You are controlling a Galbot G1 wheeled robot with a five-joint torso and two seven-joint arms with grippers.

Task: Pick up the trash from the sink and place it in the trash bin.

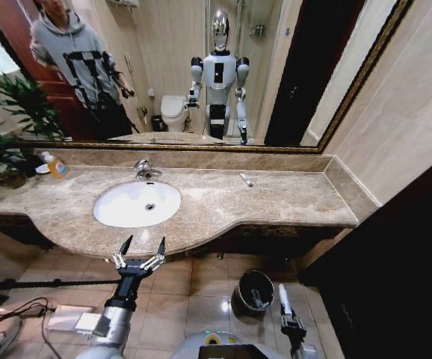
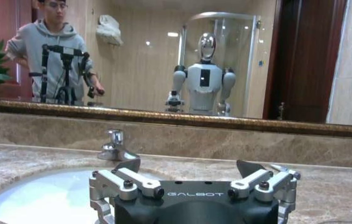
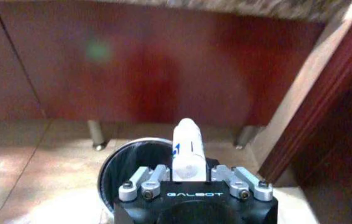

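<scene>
The left gripper (image 1: 142, 243) hangs at the counter's front edge, at 6 o'clock from the white sink (image 1: 136, 203), jaws spread wide with nothing between them. A small whitish tube (image 1: 246, 179) lies on the marble countertop (image 1: 291, 202) at 2 o'clock from the basin. Low down, the right gripper (image 1: 284, 299) pinches a white-and-blue tube (image 3: 187, 148) just beside the black trash bin (image 1: 254, 290), at its 3 o'clock.

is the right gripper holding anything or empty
Holding: the right gripper is shut on a white-and-blue tube, beside the trash bin.
</scene>
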